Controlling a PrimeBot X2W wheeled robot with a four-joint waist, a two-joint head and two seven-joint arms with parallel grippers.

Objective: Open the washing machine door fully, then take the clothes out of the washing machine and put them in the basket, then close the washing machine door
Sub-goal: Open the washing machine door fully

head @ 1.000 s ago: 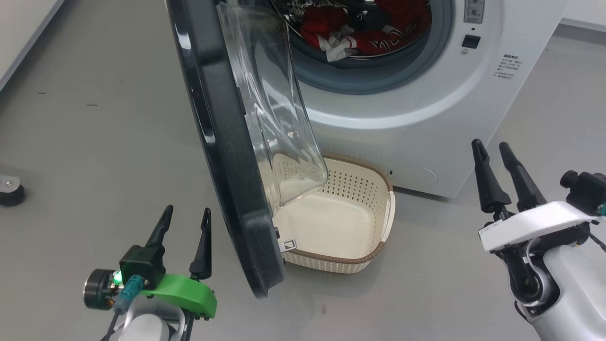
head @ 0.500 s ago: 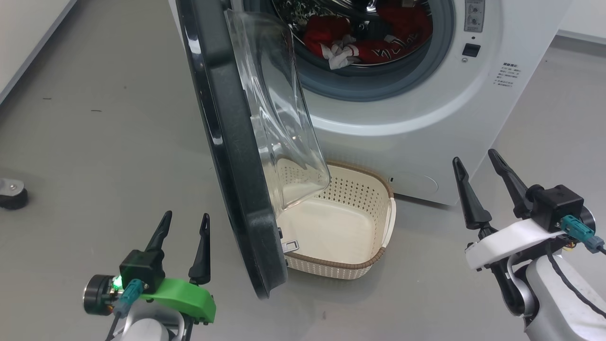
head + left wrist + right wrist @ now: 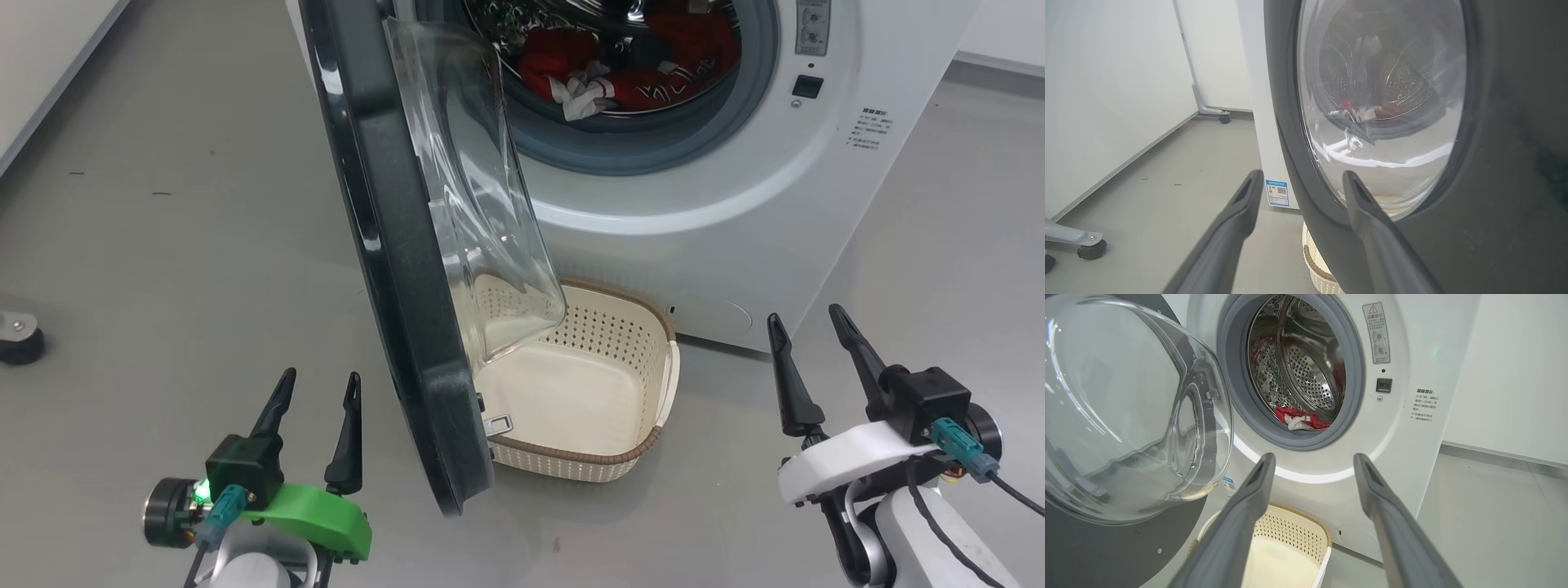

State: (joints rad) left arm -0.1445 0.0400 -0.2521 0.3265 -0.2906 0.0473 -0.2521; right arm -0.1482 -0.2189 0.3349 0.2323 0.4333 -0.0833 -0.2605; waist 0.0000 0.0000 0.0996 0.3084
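Observation:
The washing machine door (image 3: pixel 392 245), black-rimmed with a clear glass bowl, stands about half open, edge-on to me. Behind it, the white washing machine (image 3: pixel 735 188) shows its drum with the red and white clothes (image 3: pixel 629 69) inside. The cream basket (image 3: pixel 571 455) sits empty on the floor below the drum, partly under the door. My left gripper (image 3: pixel 321 376) is open, left of the door's lower edge, facing its outer face (image 3: pixel 1494 163). My right gripper (image 3: pixel 803 314) is open at the lower right, pointing at the clothes (image 3: pixel 1300 418) in the drum and apart from everything.
Grey floor spreads on both sides of the machine. A caster wheel (image 3: pixel 18 339) stands at the far left. White panels on wheeled feet (image 3: pixel 1092 249) line the left side. A white wall (image 3: pixel 1506 375) runs right of the machine.
My right gripper has drawn back and down towards me and rolled at the wrist, still open. The head camera shifted slightly. The left gripper and the door have stayed put.

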